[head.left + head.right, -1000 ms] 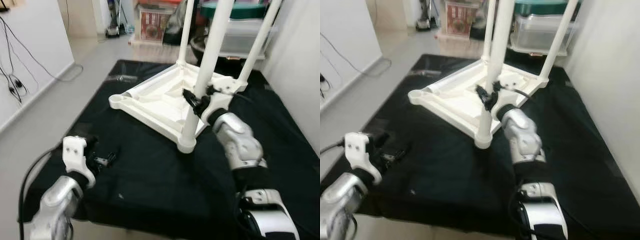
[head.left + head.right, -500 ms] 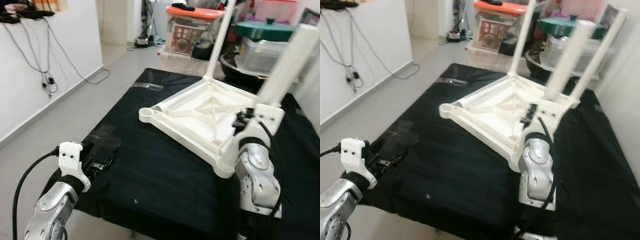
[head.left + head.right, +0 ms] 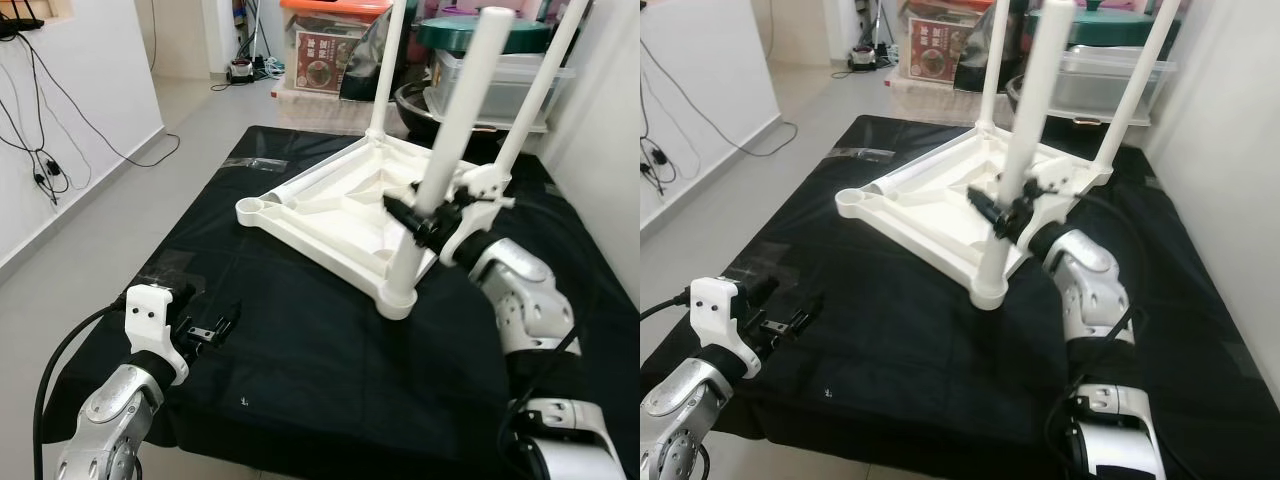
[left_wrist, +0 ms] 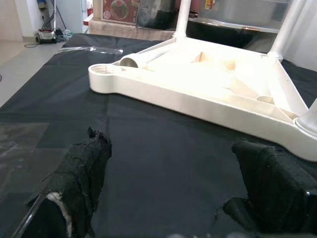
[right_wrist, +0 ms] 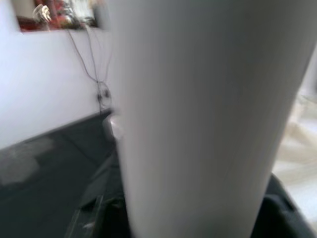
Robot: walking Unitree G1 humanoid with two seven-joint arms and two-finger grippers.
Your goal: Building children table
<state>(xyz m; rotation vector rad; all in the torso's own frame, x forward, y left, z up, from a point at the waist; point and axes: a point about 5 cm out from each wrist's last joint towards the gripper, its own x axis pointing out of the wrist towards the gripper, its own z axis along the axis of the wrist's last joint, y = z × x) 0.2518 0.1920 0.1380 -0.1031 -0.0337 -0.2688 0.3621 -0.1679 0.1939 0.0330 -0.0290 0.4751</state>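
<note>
Black-draped bench (image 3: 300, 380); upturned white children's table (image 3: 330, 205) at frame centre, right pincer (image 3: 420, 215) clamped around its near leg (image 3: 440, 170). Left pincer (image 3: 205, 328) open, lower left.

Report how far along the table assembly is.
Done: three legs stand in the upturned white tabletop on the black cloth. In hand: the right gripper is shut on the near leg at its corner socket. Left: the fourth corner socket is empty; a loose leg lies on the tabletop. The left gripper hovers open.
</note>
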